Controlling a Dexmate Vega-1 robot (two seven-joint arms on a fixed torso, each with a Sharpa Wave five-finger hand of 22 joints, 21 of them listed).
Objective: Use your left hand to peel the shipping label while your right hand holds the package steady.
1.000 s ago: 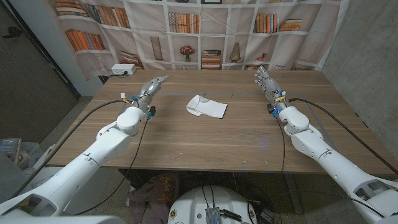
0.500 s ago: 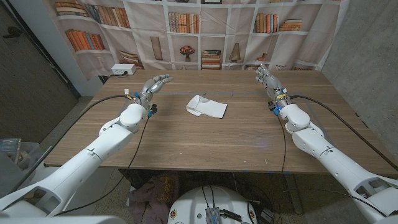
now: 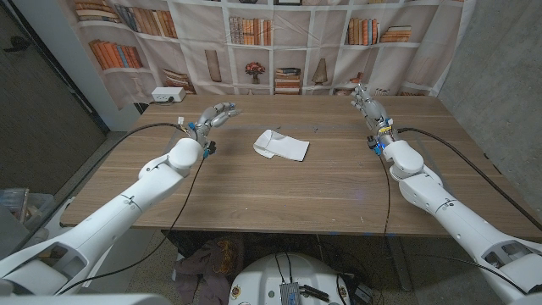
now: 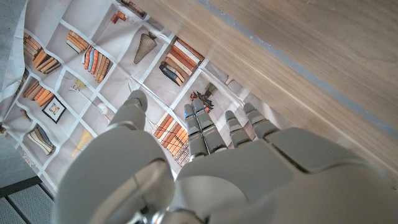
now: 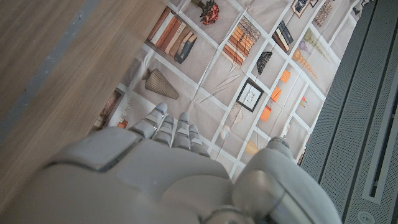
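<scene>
Item: white package [image 3: 282,145], flat and soft-looking, one end folded or rumpled. Lies on the wooden bench [image 3: 279,191] a little above the middle of the head view, roughly midway between the two arms. Nothing touches it. No shipping label can be made out on its upper face at this size.

Item: left hand [image 3: 215,115], upper left of centre in the head view, well apart from the package. Fingers reach forward, loosely spread, holding nothing. The left wrist view shows the fingers [image 4: 201,130] extended side by side with the thumb set off, pointing at the bookshelf backdrop [image 4: 93,68] beyond the bench edge.

Item: right hand [image 3: 365,103], upper right of the head view near the far edge of the bench, also well apart from the package. Fingers extended, close together, empty. The right wrist view shows the same: fingers [image 5: 168,127] straight, nothing between them.

Other: small white box [image 3: 168,95] at the far left corner of the bench; black cables trailing along both arms.

Condition of task: not begun, by my reading; neither holding nor peeling is under way.

Risks, as judged:
- The package looks light; if the left hand reaches it before the right pins it, it may slide or flip.
- If the label faces down or sits under the fold, picking at an edge may only crumple the bag.
- A right hand pressing over the label would block the peel.
</scene>
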